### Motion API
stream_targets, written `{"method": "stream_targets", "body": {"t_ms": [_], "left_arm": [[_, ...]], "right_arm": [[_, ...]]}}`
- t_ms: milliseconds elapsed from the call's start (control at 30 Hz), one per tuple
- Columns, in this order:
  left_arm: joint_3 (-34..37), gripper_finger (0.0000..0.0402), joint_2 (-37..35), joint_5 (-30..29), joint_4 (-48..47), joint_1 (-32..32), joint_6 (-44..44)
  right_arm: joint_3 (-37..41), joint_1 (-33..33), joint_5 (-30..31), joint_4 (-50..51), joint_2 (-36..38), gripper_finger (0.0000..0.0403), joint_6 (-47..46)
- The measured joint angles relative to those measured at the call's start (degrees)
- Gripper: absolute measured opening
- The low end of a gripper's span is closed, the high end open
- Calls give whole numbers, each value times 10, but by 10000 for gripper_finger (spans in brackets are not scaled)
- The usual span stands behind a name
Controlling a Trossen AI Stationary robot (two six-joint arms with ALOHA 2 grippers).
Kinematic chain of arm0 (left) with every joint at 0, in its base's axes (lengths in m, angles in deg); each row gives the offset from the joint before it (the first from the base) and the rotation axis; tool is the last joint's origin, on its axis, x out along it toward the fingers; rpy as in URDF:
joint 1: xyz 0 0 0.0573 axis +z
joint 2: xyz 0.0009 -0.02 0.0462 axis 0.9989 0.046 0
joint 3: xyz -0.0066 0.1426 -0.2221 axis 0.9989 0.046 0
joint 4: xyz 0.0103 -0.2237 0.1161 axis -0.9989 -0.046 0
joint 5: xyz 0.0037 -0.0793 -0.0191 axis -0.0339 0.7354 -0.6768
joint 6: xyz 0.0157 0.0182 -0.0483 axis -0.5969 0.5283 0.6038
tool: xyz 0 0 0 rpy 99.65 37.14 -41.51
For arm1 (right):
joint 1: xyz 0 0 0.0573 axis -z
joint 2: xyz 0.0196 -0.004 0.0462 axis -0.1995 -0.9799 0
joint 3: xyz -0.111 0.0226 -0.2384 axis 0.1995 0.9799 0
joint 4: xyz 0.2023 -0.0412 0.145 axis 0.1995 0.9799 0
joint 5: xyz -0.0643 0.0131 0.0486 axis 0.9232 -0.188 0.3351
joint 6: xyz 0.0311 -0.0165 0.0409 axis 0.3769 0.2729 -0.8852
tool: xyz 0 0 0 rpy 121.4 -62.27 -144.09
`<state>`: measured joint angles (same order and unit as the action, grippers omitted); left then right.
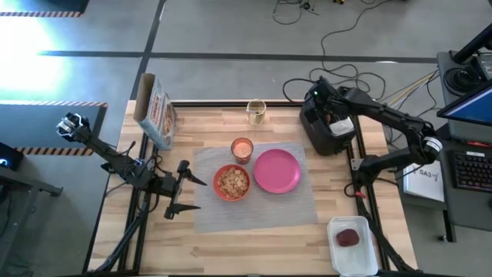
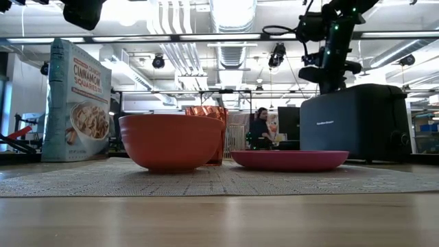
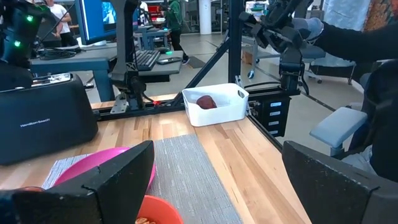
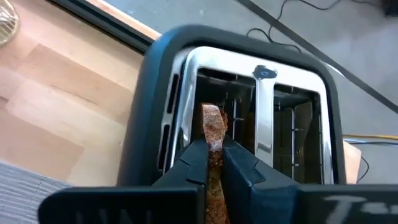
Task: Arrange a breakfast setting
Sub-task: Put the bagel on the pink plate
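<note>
Toast slice (image 4: 214,127) is standing on edge in the black toaster (image 4: 155,106) slot, long axis upright, directly between the right gripper (image 4: 214,155) fingers, which are pinching it closed. Pink plate (image 1: 277,171) is lying away toward table centre (left gripper (image 1: 178,190) idling, spread wide).

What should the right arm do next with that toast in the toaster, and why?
Probably lift straight up: the right gripper is shut on the toast slice, which stands in the toaster slot, and the pink plate lies bare.
</note>
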<state>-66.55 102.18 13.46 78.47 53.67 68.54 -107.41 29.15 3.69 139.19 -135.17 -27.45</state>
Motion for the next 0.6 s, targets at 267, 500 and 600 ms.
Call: {"method": "stream_targets", "body": {"t_ms": [267,500,600], "left_arm": [[0,336,0,0,0,0,0],[0,336,0,-1,0,0,0],[0,336,0,-3,0,0,0]], "right_arm": [[-64,0,3,28,15,13,15],[-133,-13,2,75,19,13,22],[-159,-29,-22,83,19,13,22]]}}
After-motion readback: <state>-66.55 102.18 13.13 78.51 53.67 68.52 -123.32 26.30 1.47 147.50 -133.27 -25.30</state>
